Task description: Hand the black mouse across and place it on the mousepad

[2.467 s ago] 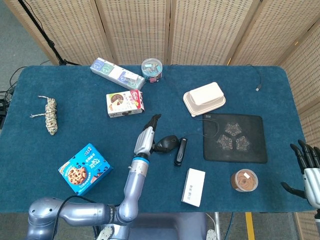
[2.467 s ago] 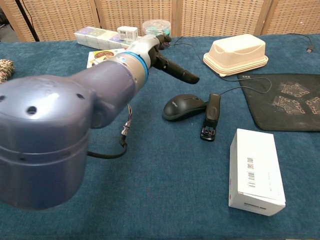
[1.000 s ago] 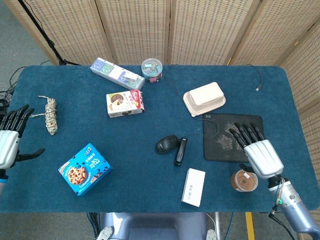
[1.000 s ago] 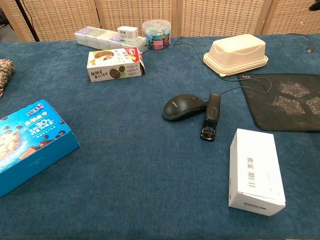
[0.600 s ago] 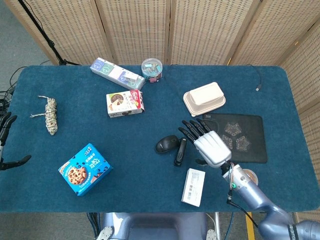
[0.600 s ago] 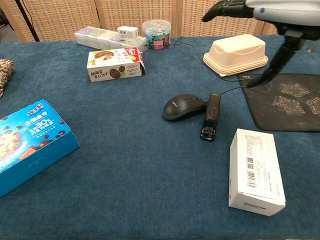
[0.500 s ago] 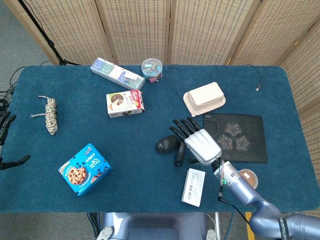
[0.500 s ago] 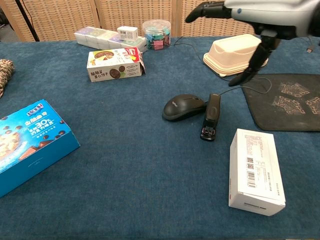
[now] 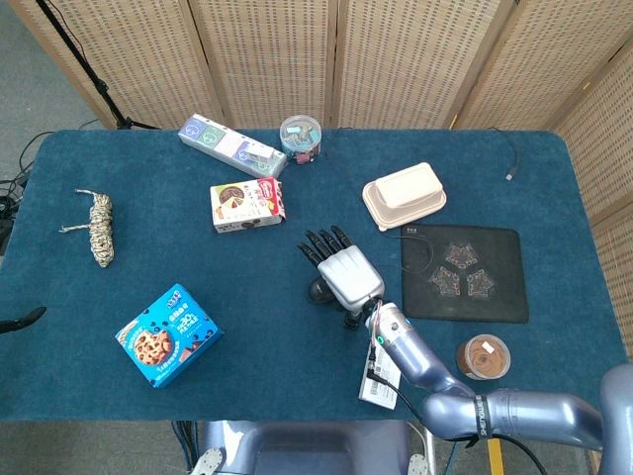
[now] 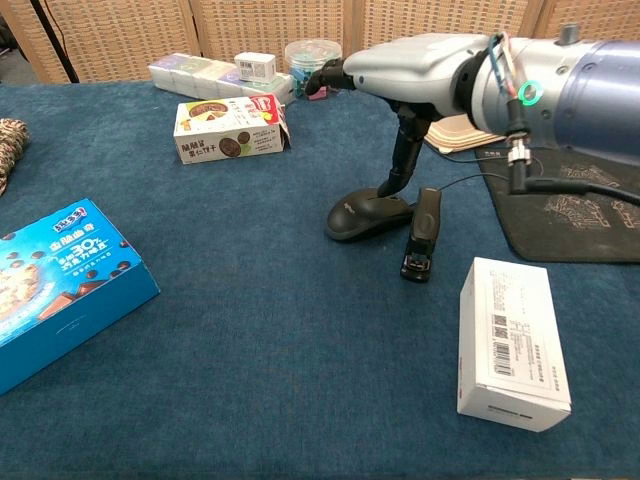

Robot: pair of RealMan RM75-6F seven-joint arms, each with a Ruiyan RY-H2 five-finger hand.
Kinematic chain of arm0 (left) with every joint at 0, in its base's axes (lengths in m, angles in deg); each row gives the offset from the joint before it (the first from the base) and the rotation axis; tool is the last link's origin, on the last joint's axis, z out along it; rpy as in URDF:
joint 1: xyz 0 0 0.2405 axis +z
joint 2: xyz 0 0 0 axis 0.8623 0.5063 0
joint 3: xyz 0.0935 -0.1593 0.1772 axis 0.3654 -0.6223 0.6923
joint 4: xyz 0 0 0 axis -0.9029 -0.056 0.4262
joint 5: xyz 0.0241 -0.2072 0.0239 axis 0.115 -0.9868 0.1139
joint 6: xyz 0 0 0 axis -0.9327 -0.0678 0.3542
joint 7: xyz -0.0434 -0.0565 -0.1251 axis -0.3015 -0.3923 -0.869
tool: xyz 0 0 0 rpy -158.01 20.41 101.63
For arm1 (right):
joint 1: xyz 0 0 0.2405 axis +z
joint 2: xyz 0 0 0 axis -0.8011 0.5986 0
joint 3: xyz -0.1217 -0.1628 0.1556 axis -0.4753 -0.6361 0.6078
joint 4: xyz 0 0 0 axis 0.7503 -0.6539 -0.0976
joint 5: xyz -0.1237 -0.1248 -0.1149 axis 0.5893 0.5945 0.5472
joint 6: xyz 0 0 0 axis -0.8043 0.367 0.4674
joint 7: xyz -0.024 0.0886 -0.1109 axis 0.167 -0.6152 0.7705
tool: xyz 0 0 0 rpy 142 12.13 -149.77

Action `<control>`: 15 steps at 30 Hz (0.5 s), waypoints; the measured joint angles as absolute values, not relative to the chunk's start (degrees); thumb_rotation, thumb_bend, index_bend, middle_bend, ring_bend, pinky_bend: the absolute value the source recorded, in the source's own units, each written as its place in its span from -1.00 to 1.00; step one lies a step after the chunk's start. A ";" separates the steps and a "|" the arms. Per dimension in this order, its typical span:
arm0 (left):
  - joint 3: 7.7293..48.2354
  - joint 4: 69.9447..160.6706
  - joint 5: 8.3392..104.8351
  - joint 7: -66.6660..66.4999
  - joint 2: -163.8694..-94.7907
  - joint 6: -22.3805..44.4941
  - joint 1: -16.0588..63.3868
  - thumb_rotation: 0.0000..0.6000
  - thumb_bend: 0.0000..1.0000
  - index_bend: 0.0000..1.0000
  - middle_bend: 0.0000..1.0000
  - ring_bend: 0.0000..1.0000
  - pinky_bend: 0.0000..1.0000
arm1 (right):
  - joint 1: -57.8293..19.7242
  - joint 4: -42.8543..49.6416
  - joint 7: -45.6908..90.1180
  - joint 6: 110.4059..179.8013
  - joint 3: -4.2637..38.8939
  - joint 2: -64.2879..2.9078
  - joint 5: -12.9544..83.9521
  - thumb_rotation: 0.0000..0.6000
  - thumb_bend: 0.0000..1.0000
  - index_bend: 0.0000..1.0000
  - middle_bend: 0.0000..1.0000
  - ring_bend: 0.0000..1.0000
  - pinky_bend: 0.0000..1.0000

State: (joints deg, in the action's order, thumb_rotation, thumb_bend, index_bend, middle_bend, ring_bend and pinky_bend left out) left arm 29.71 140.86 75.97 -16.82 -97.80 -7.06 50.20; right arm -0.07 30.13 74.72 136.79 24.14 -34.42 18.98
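Over the black mouse (image 10: 362, 216), right hand (image 9: 346, 272) spreads fingers (image 9: 318, 247).

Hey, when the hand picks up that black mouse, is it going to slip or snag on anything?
The black mouse looks smooth and domed, so it may slip in the right hand above it. Its thin cord trails toward the mousepad, so it could drag or catch the stapler alongside. It is probably light.

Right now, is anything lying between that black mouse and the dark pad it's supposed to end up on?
Yes. A black stapler lies right beside the black mouse, on the side facing the mousepad.
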 measured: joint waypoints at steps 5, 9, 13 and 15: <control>29.74 140.62 76.21 -18.07 -97.42 -6.81 50.33 1.00 -0.79 -1.00 -1.00 -1.00 -1.00 | 3.77 27.94 81.09 140.84 23.51 -39.08 11.45 1.00 -1.00 -1.00 -1.00 -1.00 -1.00; 29.67 140.40 76.24 -19.13 -97.09 -6.58 50.40 1.00 -0.79 -1.00 -1.00 -1.00 -1.00 | 6.27 25.86 84.33 144.09 23.08 -42.59 6.09 1.00 -1.00 -1.00 -1.00 -1.00 -1.00; 29.52 140.04 76.02 -20.29 -96.82 -6.24 50.47 1.00 -0.79 -1.00 -1.00 -1.00 -1.00 | 7.93 23.42 85.58 145.56 22.80 -45.16 2.94 1.00 -1.00 -1.00 -1.00 -1.00 -1.00; 29.49 139.88 75.91 -20.72 -96.64 -6.06 50.51 1.00 -0.79 -1.00 -1.00 -1.00 -1.00 | 8.46 22.03 85.99 145.76 22.56 -45.84 2.08 1.00 -1.00 -1.00 -1.00 -1.00 -1.00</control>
